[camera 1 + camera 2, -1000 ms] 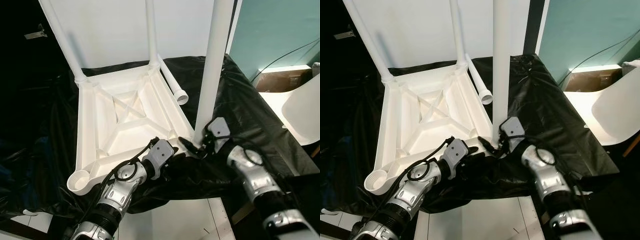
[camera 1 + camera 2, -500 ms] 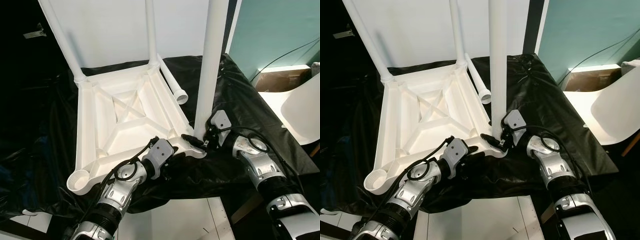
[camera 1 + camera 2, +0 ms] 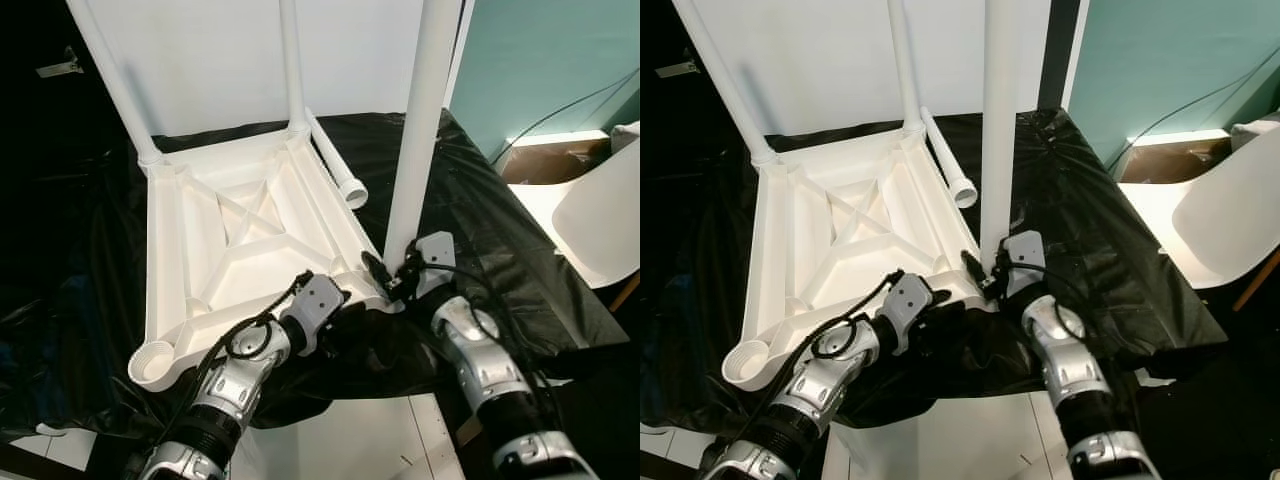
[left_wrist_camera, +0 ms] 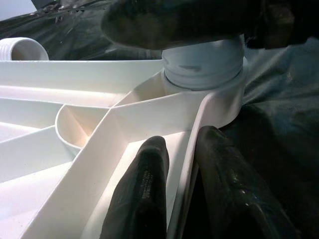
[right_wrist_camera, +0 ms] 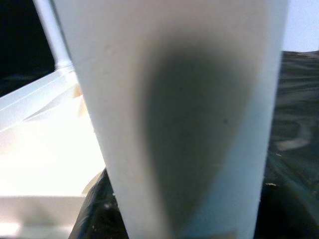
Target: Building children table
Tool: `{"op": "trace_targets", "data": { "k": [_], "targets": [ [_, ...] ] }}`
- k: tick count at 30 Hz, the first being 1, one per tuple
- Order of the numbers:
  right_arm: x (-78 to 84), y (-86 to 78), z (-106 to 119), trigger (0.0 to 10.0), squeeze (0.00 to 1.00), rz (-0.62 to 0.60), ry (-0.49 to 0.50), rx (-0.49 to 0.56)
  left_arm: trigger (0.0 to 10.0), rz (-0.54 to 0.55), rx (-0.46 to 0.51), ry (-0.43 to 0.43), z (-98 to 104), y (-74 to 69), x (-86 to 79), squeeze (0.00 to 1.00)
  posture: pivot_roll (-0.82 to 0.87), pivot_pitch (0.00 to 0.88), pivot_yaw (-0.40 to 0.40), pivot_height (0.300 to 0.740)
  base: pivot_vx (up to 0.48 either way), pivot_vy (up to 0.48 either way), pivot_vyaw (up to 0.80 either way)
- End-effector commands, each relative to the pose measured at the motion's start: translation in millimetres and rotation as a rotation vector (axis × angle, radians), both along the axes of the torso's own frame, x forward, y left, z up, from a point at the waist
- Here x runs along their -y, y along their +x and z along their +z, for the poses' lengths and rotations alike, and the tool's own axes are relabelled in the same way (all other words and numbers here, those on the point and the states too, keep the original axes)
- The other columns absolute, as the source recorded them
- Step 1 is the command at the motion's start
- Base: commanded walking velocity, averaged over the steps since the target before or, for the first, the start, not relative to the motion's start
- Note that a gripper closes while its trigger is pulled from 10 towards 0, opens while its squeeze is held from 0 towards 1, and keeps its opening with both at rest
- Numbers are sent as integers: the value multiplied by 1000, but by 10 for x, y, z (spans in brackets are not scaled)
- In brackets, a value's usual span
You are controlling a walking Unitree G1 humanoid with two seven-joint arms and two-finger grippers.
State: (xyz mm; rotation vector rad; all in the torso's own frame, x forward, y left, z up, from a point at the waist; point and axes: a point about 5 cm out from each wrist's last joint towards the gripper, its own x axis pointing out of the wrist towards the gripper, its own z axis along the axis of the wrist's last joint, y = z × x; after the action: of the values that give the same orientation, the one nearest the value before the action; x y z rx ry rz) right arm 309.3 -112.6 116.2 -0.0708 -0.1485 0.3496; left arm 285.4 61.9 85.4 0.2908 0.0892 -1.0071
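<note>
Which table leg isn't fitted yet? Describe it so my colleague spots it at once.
Find the upturned white tabletop on the black sheet. Along its right edge, past the leg that the right tool holds, a white leg lies flat on the sheet. The other legs stand upright in corner sockets; this one lies down, open end toward the robot.

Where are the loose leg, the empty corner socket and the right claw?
loose leg (image 3: 338,167), left eye view, mid-shaft, lying beside the tabletop.
empty corner socket (image 3: 153,362), left eye view, its rim.
right claw (image 3: 385,277), left eye view, at the upright leg's base.
</note>
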Motion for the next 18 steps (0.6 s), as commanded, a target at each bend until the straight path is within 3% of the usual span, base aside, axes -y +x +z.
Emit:
{"op": "trace_targets", "data": {
  "k": [1, 2, 6, 7, 8, 10, 13, 14, 15, 17, 18],
  "targets": [
    [8, -34, -132, 0, 0, -39, 3, -61, 10000, -46, -122, 66, -283, -156, -13, 0, -53, 0, 28, 740, 0, 0, 0],
    [51, -1, -146, 0, 0, -92, 25, -78, 10000, -46, -120, 67, -281, -154, -15, 0, -52, 0, 26, 740, 0, 0, 0],
    [75, 20, -151, 0, 0, -117, 38, -86, 10000, -42, -120, 66, -280, -152, -22, 0, -50, 0, 26, 740, 0, 0, 0],
    [72, 24, -148, 8078, 0, -126, 36, -91, 10000, -39, -122, 65, -282, -154, -25, 0, -56, 0, 32, 740, 0, 0, 0],
    [49, 22, -139, 10000, 0, -107, 32, -90, 10000, -45, -125, 68, -292, -168, -19, 0, -59, 0, 31, 740, 0, 0, 0],
    [0, 9, -86, 10000, 1000, -30, 9, -64, 10000, -54, -129, 71, -305, -185, -4, 0, -63, 0, 31, 740, 0, 0, 0],
    [-13, 18, -29, 10000, 1000, 70, -47, -36, 10000, -55, -129, 69, -303, -182, 7, 0, -63, 0, 31, 740, 0, 0, 0],
    [-12, 14, -15, 10000, 0, 131, -78, -31, 10000, -55, -129, 68, -301, -179, 9, 0, -63, 0, 31, 740, 0, 0, 0],
    [-12, 14, -15, 10000, 0, 131, -78, -31, 10000, -55, -129, 68, -301, -179, 9, 0, -63, 0, 31, 740, 0, 0, 0],
    [12, -22, 2, 10000, 0, 280, -155, -21, 10000, -55, -130, 68, -302, -177, 14, 0, -64, 0, 29, 740, 0, 0, 0],
    [12, -22, 2, 10000, 0, 280, -155, -21, 10000, -55, -130, 68, -302, -177, 14, 0, -64, 0, 29, 740, 0, 0, 0]
  ]
}}
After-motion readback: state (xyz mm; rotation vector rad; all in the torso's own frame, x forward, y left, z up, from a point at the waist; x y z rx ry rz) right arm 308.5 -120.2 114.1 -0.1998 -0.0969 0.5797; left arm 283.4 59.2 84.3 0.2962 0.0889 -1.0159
